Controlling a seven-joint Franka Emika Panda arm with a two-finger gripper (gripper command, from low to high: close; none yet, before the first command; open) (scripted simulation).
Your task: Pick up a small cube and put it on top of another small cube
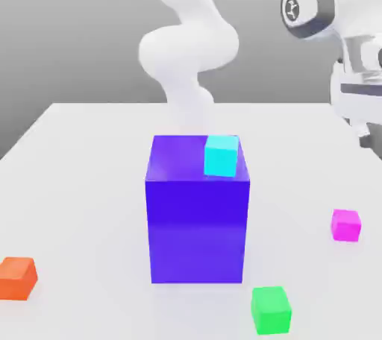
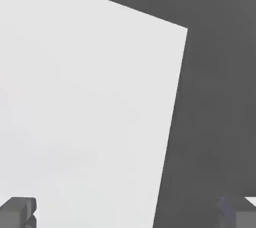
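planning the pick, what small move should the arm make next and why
Probably bring the hand down toward the magenta cube. It sits alone on the table at the exterior view's right, while the fingers are spread wide with nothing between them.

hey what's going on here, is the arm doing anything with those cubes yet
Not yet. The gripper is open and holds nothing, hanging over the table near its edge. The magenta cube sits untouched on the table at the exterior view's right. The green cube and orange cube also lie loose on the table, apart from each other. A cyan cube rests on top of the big blue-violet block in the middle.
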